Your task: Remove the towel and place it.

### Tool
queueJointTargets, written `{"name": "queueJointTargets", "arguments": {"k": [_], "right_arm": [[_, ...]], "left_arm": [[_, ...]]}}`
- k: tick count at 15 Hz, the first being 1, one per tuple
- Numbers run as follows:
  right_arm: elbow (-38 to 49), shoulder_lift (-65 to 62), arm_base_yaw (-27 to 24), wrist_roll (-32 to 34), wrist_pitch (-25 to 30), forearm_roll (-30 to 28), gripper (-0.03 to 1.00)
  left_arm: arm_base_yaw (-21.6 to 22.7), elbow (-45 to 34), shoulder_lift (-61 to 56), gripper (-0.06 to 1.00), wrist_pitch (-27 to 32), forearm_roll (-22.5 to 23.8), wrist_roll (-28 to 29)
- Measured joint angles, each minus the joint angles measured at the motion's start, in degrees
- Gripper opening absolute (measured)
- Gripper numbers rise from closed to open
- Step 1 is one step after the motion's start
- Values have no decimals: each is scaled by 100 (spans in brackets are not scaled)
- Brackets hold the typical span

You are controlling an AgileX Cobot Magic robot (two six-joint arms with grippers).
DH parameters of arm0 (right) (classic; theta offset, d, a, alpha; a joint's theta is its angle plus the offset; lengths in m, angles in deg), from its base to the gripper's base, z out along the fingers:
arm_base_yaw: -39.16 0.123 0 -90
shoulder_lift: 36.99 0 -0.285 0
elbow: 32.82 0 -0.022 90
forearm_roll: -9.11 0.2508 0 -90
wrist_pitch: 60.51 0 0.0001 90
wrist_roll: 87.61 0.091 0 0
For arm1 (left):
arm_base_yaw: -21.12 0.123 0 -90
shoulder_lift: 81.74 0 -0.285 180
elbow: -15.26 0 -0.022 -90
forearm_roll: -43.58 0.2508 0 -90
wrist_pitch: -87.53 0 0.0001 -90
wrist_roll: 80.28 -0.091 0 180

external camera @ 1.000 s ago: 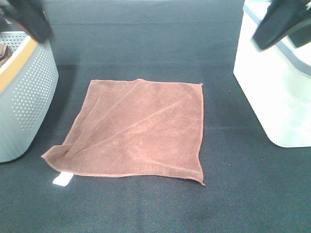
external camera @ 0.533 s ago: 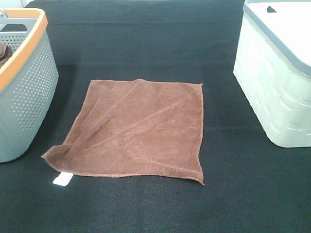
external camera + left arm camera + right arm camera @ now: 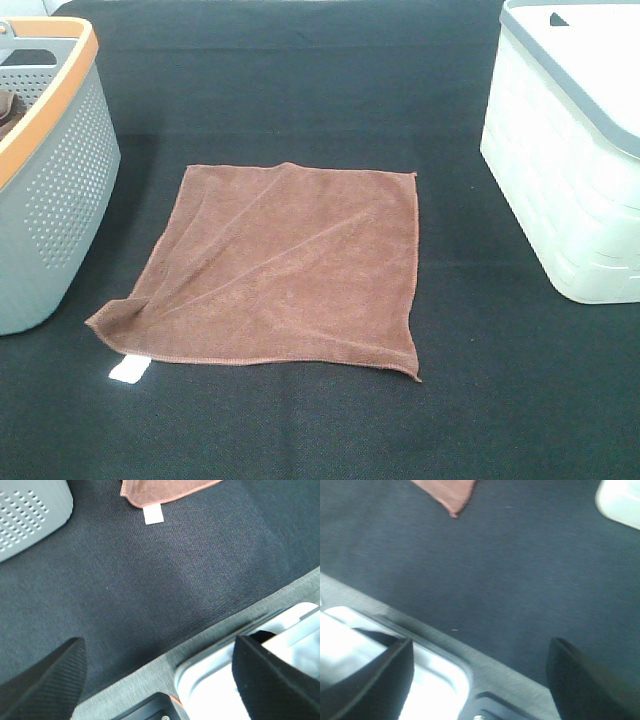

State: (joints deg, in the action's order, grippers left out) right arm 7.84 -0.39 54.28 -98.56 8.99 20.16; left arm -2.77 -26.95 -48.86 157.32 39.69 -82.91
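Observation:
The towel (image 3: 285, 265), a reddish-brown square cloth, lies spread flat on the black mat between the two containers, with its white tag (image 3: 129, 371) at the near left corner. In the left wrist view that corner of the towel (image 3: 160, 490) and the tag (image 3: 153, 514) show beyond my left gripper (image 3: 160, 680), which is open and holds nothing. In the right wrist view another corner of the towel (image 3: 450, 492) shows far from my right gripper (image 3: 480, 675), open and holding nothing too. Neither gripper appears in the exterior high view.
A grey perforated basket with an orange rim (image 3: 50, 100) stands at the left, something dark brown inside it. A white open bin (image 3: 575, 150) stands at the right. The black mat (image 3: 300, 430) ends at a grey table edge (image 3: 150, 680) near the arms.
Both arms, blurred at the top corners a second ago, have pulled back out of the exterior high view. The towel has not moved.

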Motion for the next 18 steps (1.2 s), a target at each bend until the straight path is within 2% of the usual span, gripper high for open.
{"name": "queueJointTargets", "arguments": {"k": [3,5,10,18], "right_arm": [[481,-710,0,0,-441,-143,70],[733,-1106,0,86,-751,-258,70],[739,-1209,0,298,-831,-418,70],[745,-1226,0,304,-831,-413,70]], "left_arm": [[0,-367,-751,76,-189,0,-166],[0,-447,-997,76,-596,-11,-332],[0,-625,-1014,76,-900,-40,-424],[0,-625,-1014,76,-928,-86,-430]]}}
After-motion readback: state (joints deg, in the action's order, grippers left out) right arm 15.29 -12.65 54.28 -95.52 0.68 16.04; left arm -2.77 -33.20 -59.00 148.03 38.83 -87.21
